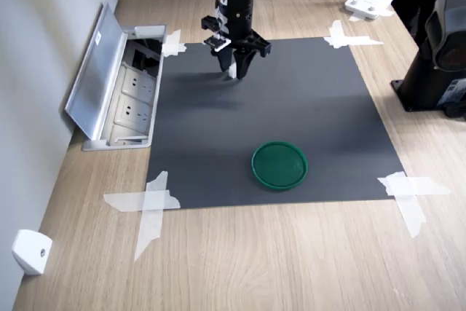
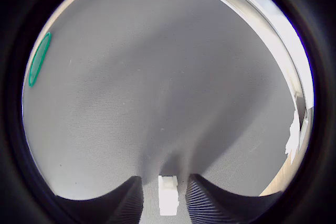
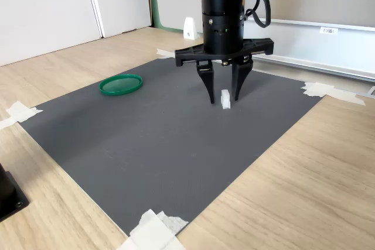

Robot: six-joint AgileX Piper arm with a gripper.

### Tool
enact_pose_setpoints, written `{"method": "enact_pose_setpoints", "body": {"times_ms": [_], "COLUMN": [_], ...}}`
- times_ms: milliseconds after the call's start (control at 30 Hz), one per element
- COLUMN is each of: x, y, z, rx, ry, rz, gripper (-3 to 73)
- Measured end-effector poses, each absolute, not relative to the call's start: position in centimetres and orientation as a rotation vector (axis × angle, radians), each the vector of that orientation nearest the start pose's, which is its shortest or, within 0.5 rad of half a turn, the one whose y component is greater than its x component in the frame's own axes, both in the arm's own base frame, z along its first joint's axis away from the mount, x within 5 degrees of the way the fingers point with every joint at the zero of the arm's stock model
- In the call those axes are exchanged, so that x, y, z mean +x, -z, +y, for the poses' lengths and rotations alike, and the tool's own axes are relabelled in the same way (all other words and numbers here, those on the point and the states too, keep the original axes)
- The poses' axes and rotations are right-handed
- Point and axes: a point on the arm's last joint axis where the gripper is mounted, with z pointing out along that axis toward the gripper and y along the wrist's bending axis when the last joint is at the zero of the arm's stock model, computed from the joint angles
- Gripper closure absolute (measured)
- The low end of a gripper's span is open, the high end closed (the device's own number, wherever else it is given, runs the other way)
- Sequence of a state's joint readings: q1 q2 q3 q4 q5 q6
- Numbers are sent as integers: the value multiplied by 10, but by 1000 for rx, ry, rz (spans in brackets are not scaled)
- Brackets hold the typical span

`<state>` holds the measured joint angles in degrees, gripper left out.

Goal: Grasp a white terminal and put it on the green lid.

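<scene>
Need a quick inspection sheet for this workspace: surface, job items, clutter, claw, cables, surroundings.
Surface: dark grey mat taped at its corners onto a wooden table.
Job's things: white terminal stands on the mat between the claw's fingers; green lid lies flat on the mat, apart from it, nothing on it.
Clutter: white tape strips at the mat corners; small white wedge-shaped piece near the table edge.
Claw: the claw is open, pointing down, astride the terminal, not yet closed on it.
Cables: black cable loop on the arm.
Surroundings: open socket box set in the table, wall beside it; black stand at the first exterior view's right.
</scene>
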<state>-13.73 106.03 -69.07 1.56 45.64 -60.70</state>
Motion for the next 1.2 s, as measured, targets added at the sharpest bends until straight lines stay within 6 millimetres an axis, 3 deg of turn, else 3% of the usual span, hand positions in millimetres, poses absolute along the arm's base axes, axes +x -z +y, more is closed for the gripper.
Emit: {"method": "enact_pose_setpoints", "body": {"times_ms": [333, 733, 900, 1067, 1200], "x": [349, 343, 343, 337, 321], "y": [-181, -187, -231, -287, -327], "z": [-85, -83, -66, -16, 27], "rx": [-1147, -1044, -978, -1050, -1106], "ry": [196, 127, 103, 100, 85], "rz": [2725, 2800, 2739, 2658, 2568], "gripper": [598, 608, 608, 608, 608]}}
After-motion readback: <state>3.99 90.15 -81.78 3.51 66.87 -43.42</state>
